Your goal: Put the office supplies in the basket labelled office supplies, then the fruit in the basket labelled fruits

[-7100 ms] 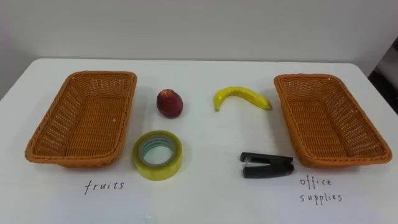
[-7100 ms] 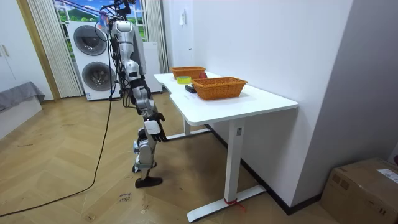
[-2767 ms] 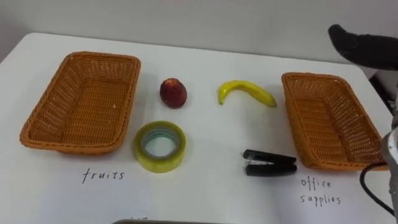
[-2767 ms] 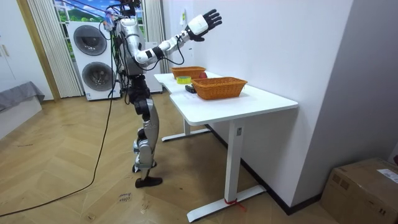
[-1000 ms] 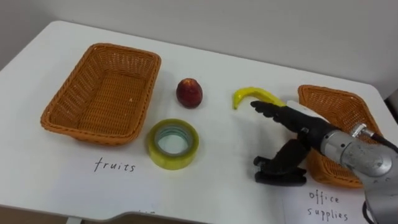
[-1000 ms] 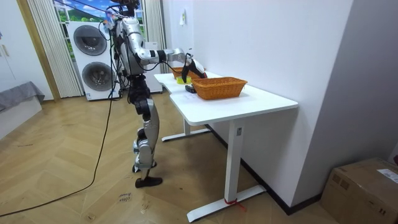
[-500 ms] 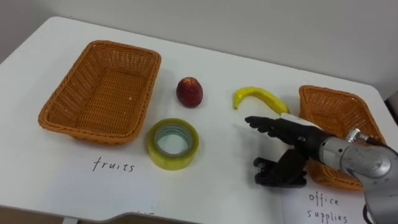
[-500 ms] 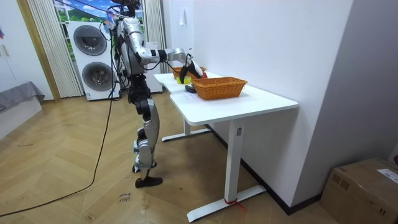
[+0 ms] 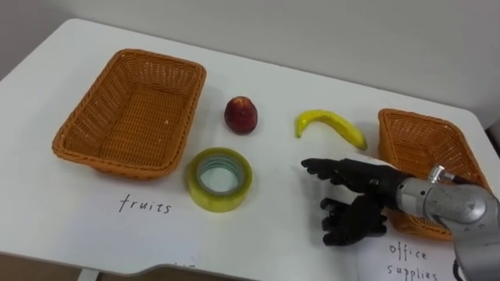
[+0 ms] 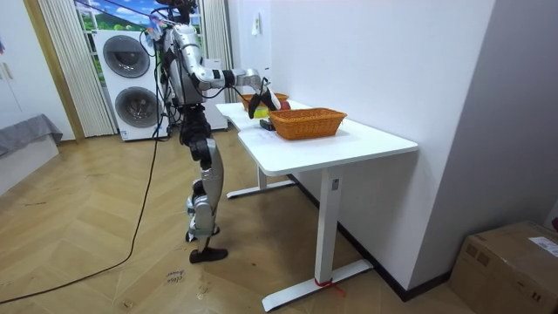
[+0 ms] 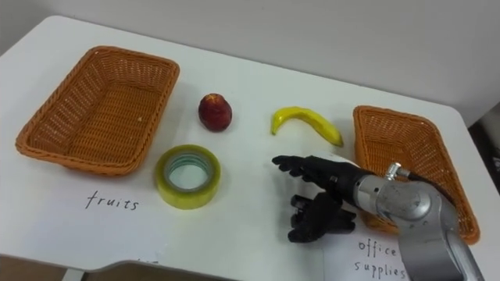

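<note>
The right hand [image 9: 369, 182] hovers low over the counter [image 9: 273, 101], palm down. Its upper fingers [image 9: 324, 168] stretch straight toward 9 o'clock, while the dark thumb side drops onto the black stapler [image 9: 349, 234]. Dark lies on dark there, but the hand is open and does not grip it.

The office-supplies basket [image 9: 437, 136] stands just beside the hand at 3 o'clock. The banana [image 9: 330, 125] lies near at 12 o'clock. The yellow tape roll [image 9: 219, 179] sits at 9 o'clock, the red fruit [image 9: 241, 115] at 10 o'clock. Beyond them at 10 o'clock is the fruit basket [image 9: 82, 117].

In the room view the robot stands at the counter's long side, arm reaching over it.
</note>
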